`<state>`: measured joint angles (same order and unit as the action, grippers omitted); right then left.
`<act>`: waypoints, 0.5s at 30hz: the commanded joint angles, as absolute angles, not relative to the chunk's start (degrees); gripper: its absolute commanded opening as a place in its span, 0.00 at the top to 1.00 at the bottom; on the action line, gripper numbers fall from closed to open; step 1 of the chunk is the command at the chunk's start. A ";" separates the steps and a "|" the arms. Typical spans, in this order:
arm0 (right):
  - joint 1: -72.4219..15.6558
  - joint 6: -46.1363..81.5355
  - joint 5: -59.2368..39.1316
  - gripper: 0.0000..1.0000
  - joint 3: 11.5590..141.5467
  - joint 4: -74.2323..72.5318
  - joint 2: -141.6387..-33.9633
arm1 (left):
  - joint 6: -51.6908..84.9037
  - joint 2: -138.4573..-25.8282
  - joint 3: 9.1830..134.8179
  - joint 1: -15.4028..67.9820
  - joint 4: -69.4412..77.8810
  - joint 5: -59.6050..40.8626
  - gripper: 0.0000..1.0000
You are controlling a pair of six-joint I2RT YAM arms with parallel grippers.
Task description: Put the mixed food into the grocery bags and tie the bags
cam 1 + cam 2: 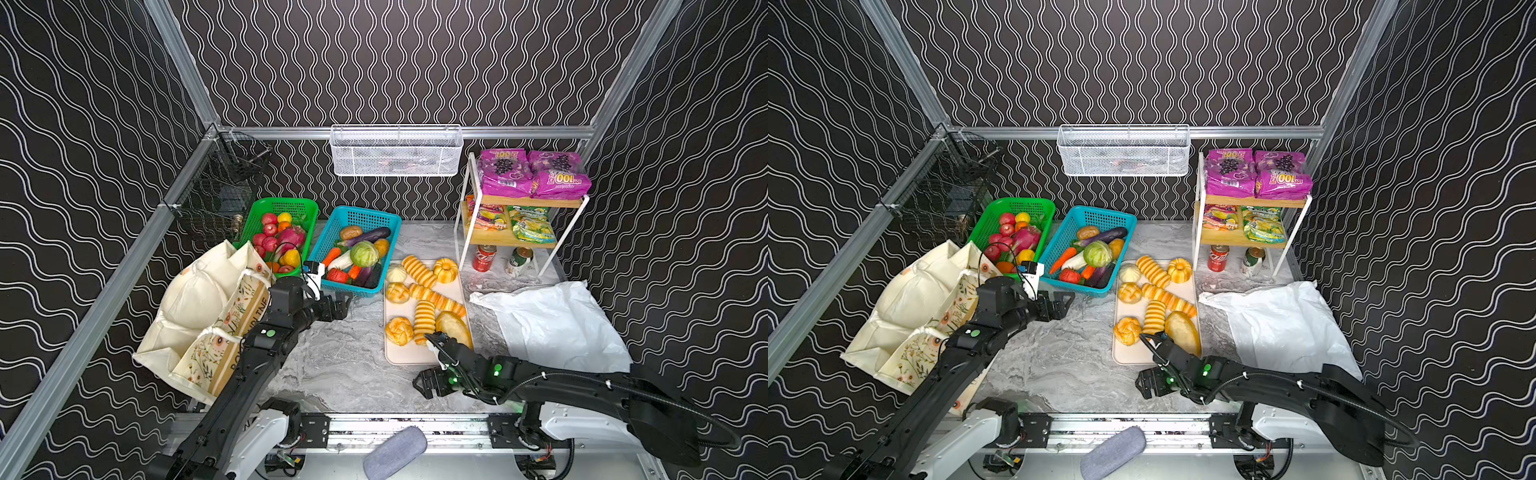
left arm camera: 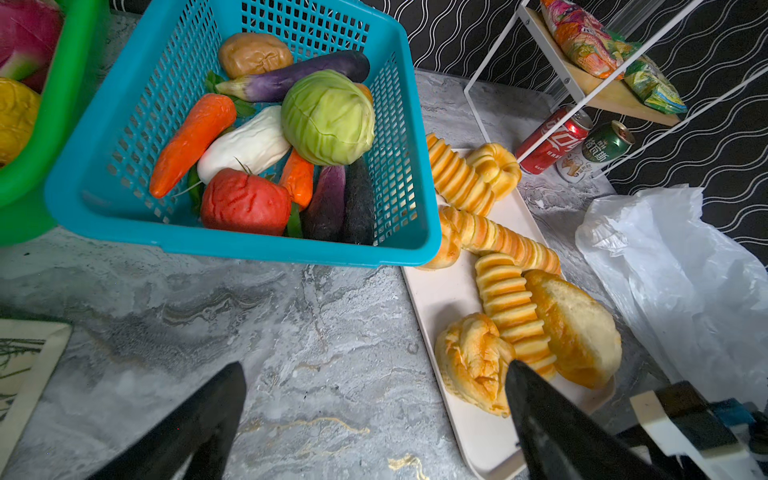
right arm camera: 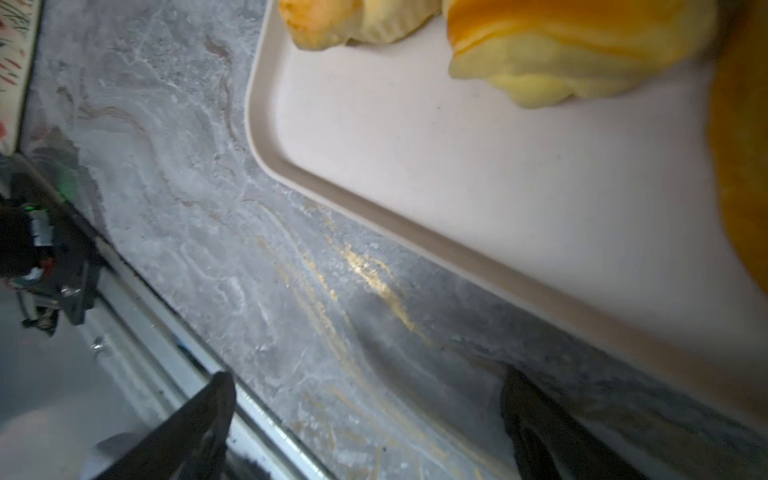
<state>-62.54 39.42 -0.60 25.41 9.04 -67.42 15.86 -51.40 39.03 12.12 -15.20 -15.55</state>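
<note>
cabbage (image 2: pixel 328 116): round, light, probably slick; take hold across its middle
left fingers (image 2: pixel 199 419): spread, empty
right fingers (image 3: pixel 199 432): spread, empty

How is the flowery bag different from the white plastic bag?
The canvas tote is cream cloth with flower print and lettering; the plastic bag is plain white and crinkly. The canvas tote bulges, on the left; the plastic bag lies flatter, on the right. Both are soft bags lying down.

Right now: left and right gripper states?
Left gripper: open, empty, just short of the blue basket.
Right gripper: open, empty, beside the bread tray.
</note>
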 commanded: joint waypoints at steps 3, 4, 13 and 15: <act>-62.28 37.21 6.71 0.00 27.23 6.44 -70.84 | 13.34 -51.59 40.25 12.17 -16.79 -16.10 0.01; -61.79 36.03 6.74 0.00 27.52 5.54 -71.59 | 13.36 -52.00 40.40 12.22 -16.48 -16.57 0.01; -55.90 26.20 5.16 0.00 30.97 0.79 -80.48 | 12.45 -57.06 42.73 12.23 -15.29 -20.61 0.01; -54.23 24.20 5.30 0.00 31.11 -1.89 -82.04 | 11.89 -57.20 42.68 12.22 -14.98 -20.86 0.01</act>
<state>-55.75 28.40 4.54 30.87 -0.23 -80.25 13.61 -57.01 42.19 12.14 -15.84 -19.22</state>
